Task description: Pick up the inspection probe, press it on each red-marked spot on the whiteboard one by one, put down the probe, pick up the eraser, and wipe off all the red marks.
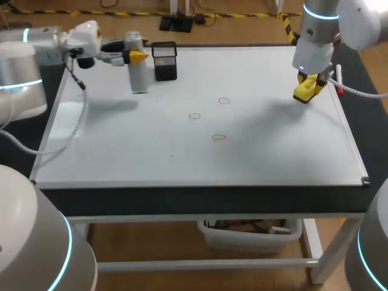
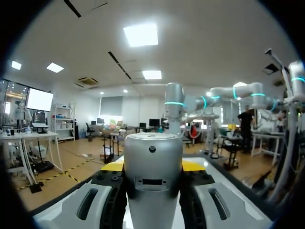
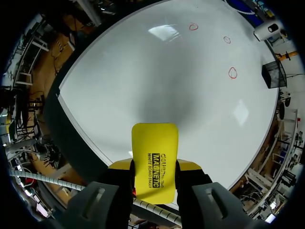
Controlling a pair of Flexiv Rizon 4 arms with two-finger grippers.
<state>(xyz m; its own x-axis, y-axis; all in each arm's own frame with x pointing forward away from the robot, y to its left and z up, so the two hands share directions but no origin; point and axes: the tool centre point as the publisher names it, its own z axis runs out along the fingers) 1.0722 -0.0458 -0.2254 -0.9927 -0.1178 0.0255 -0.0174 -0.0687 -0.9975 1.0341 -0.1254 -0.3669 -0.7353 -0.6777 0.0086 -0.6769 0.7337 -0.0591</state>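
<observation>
The silver inspection probe [image 1: 139, 76] stands upright over the whiteboard's [image 1: 273, 151] far left corner. My left gripper [image 1: 137, 56] is shut on its upper part. In the left wrist view the probe [image 2: 152, 181] fills the gap between the yellow-tipped fingers [image 2: 113, 166]. Three small red circles [image 1: 224, 101] [image 1: 194, 116] [image 1: 219, 137] lie near the board's middle. My right gripper [image 1: 309, 85] hangs above the far right of the board, shut on the yellow eraser [image 1: 303, 92]. In the right wrist view the eraser [image 3: 153, 143] sticks out ahead of the fingers, the red circles [image 3: 232, 72] far beyond it.
A black mesh holder [image 1: 164, 61] stands just right of the probe at the board's back edge; it shows in the right wrist view too [image 3: 272, 74]. The board's frame [image 1: 351, 142] runs along the right side.
</observation>
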